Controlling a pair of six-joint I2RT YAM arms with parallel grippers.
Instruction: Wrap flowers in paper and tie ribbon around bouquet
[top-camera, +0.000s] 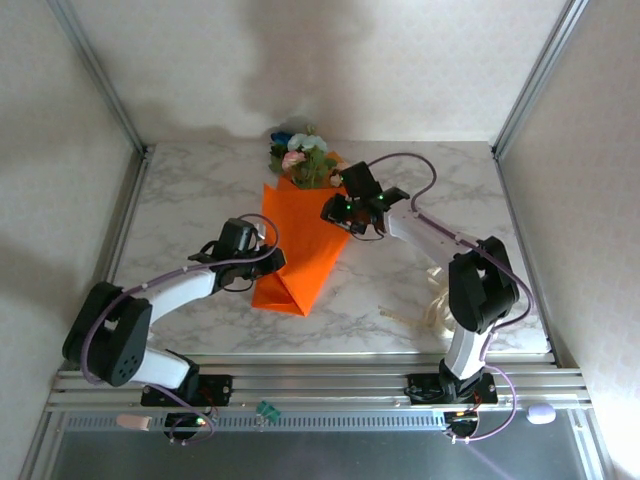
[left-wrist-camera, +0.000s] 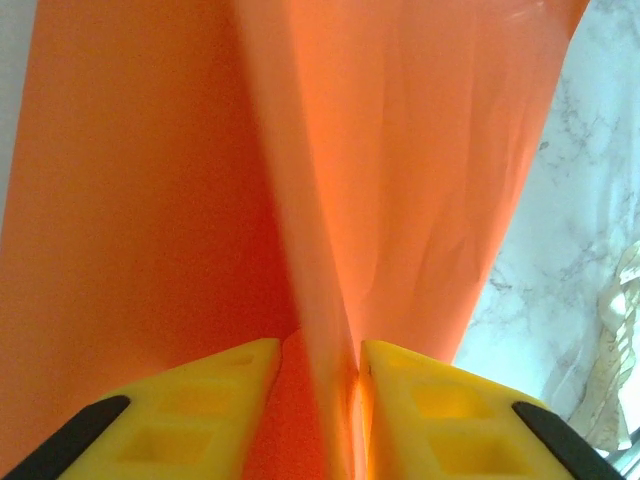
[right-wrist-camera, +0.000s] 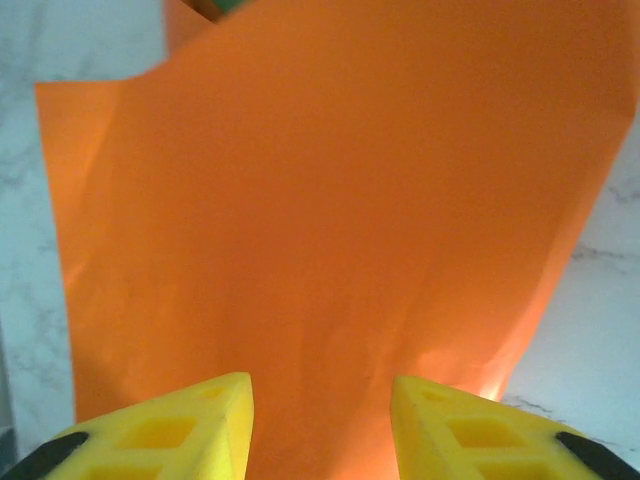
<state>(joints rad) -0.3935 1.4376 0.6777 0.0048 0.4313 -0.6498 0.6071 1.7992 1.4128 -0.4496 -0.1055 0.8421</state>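
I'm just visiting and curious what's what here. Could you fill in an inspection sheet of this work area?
Surface: marble-look table, flat.
Job's things: orange paper folded into a cone around flowers; ribbon loose near the table's front right.
Clutter: small green item on front rail.
Grippers: left gripper has a paper fold between its fingers, grip unclear; right gripper open over paper.
Cables: purple cables along both arms.
Surroundings: pale walls, metal frame posts.
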